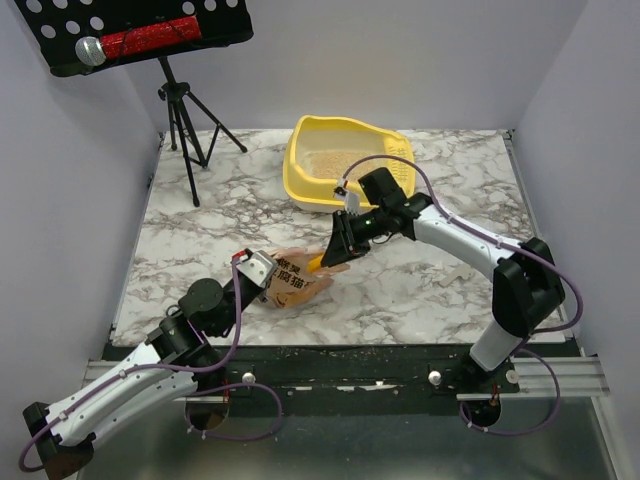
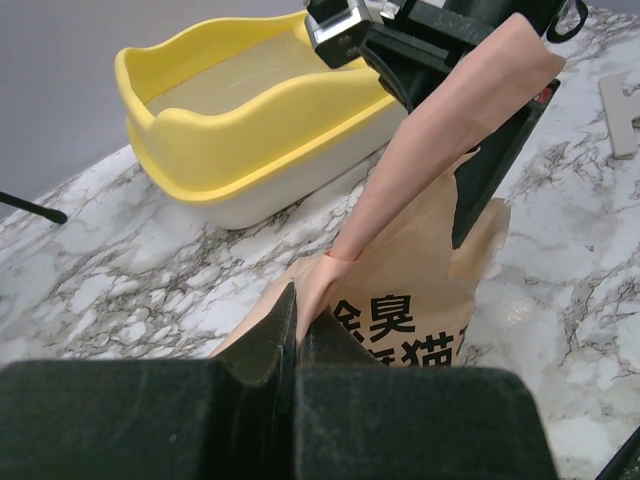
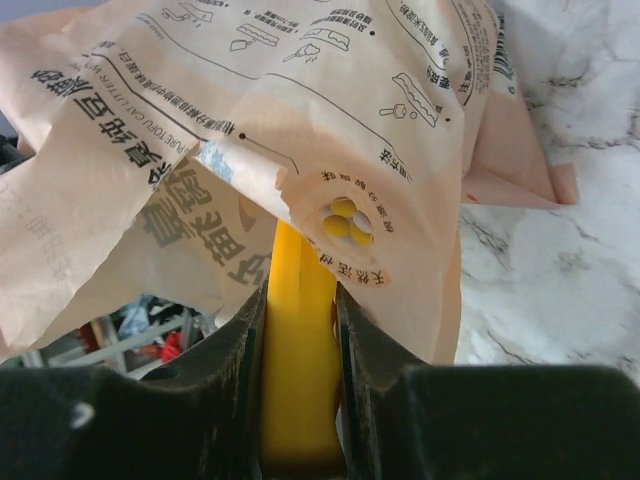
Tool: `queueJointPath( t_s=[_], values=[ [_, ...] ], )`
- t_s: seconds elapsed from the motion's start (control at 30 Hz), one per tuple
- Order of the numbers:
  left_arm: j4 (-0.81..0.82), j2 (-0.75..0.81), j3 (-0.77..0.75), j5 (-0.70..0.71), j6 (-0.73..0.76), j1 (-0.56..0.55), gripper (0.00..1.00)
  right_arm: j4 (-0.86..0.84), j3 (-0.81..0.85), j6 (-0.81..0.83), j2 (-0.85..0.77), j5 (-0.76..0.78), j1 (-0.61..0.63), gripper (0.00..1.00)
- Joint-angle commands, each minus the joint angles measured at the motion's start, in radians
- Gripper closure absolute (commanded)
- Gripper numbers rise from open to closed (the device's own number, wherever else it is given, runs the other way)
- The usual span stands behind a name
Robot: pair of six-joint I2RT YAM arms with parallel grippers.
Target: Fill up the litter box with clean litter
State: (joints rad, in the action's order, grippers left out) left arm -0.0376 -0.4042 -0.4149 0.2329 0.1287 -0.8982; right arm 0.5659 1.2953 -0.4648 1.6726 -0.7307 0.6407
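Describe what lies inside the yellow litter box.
A layer of pale beige litter lies on the floor of the litter box. Its near right corner is hidden by the right arm; depth cannot be judged.

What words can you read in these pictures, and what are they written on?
"臭" and "猫": big black characters on the litter bag, left wrist view.
"PURE TOFU CAT LITTER": small upside-down print on the same bag, right wrist view.
Other Chinese print and drawing captions: too small or turned to read.
The litter box and yellow scoop: no writing shows.
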Motion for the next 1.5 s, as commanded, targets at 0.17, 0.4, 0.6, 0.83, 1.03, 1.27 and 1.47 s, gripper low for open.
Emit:
queueJointPath(
  t_s=[0.17,0.4,0.6,0.83,1.03,1.27,1.47],
  values=[
    [0.087,0.019,-0.044,-0.007,-0.018,-0.005,1.0,-0.466,-0.257,-0.264,0.082,-0.097,0.019,0.99],
    [0.088,0.034,-0.038,-0.006,-0.015,-0.005,1.0,-0.93,-0.431,-0.429,0.072,-0.15,0.019,0.99],
    [0.09,0.036,-0.035,-0.012,-0.012,-0.005,1.0,-1.28,-0.536,-0.603,0.082,-0.183,0.019,0.99],
    [0.091,0.039,-0.035,-0.023,-0.012,-0.007,1.0,-1.509,-0.602,-0.715,0.084,-0.197,0.019,0.99],
    [0.091,0.042,-0.033,-0.033,-0.009,-0.005,1.0,-1.606,-0.637,-0.744,0.058,-0.207,0.016,0.99],
    [0.093,0.048,-0.028,-0.044,-0.004,-0.005,1.0,-1.684,-0.688,-0.77,0.026,-0.207,0.007,0.99],
    [0.096,0.045,-0.025,-0.052,-0.004,-0.005,1.0,-1.834,-0.755,-0.845,0.03,-0.207,-0.013,0.99]
  ],
)
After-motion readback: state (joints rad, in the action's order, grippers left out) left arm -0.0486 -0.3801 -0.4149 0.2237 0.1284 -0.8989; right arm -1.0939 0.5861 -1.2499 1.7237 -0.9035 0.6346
